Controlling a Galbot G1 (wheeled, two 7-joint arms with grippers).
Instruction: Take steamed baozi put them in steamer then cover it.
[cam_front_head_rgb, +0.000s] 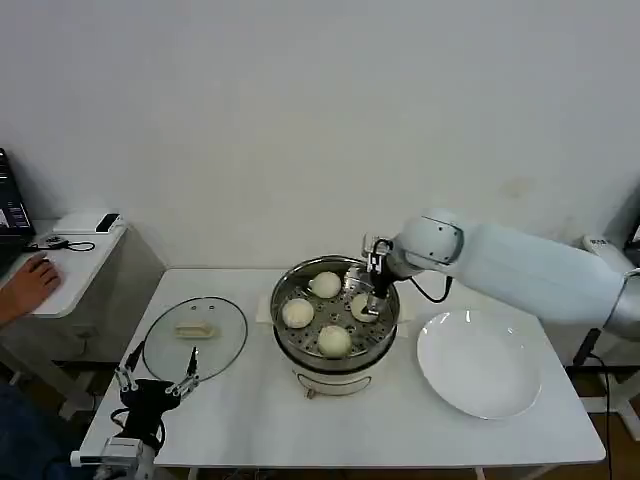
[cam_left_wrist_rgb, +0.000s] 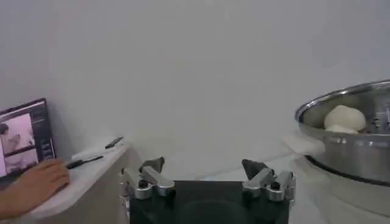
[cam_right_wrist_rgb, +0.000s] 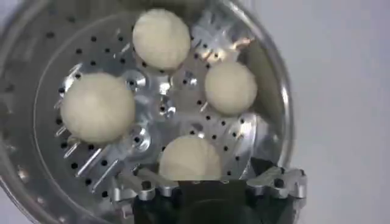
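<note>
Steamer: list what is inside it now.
Inside the steamer lie four steamed baozi on the perforated tray. The right pincer, open, hangs over the one on the right side. Whatever is beneath the tray is hidden.

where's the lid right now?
Head view: the cover lies flat on the table on the robot's left, beside the steamer, just beyond the open left gripper.
</note>
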